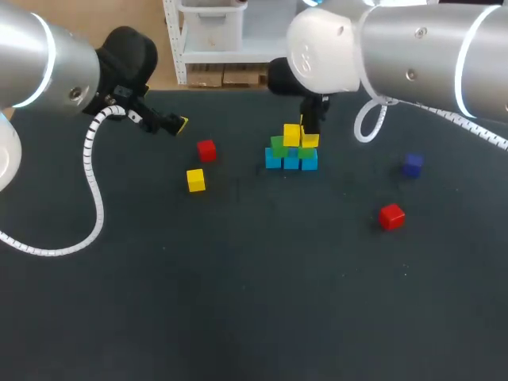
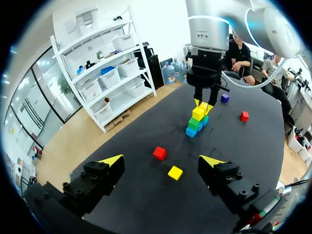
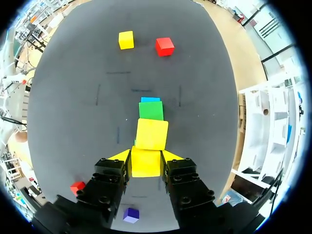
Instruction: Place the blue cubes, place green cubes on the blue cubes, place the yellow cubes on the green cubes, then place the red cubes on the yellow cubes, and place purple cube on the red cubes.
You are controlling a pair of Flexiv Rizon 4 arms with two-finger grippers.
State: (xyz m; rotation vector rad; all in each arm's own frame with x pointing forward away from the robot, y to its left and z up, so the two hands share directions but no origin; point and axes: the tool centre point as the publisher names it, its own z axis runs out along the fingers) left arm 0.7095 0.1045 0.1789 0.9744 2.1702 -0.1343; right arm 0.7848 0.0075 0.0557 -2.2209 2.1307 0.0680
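A row of blue cubes (image 1: pixel 291 161) lies at the table's back middle, with green cubes (image 1: pixel 278 145) on top. One yellow cube (image 1: pixel 291 135) sits on the green layer (image 3: pixel 151 110). My right gripper (image 1: pixel 309 133) comes straight down beside it, shut on a second yellow cube (image 3: pixel 146 162), low over the right-hand green cube; whether they touch I cannot tell. My left gripper (image 2: pixel 162 162) hangs open and empty at the back left (image 1: pixel 171 123). Loose on the table are a yellow cube (image 1: pixel 196 180), a red cube (image 1: pixel 206 150), another red cube (image 1: pixel 391 216) and a purple cube (image 1: pixel 411 165).
The loose yellow cube (image 2: pixel 175 172) and red cube (image 2: pixel 159 152) lie under and just ahead of my left gripper. The table is a dark mat (image 1: pixel 254 302). A white coiled cable (image 1: pixel 95 198) trails from my left arm.
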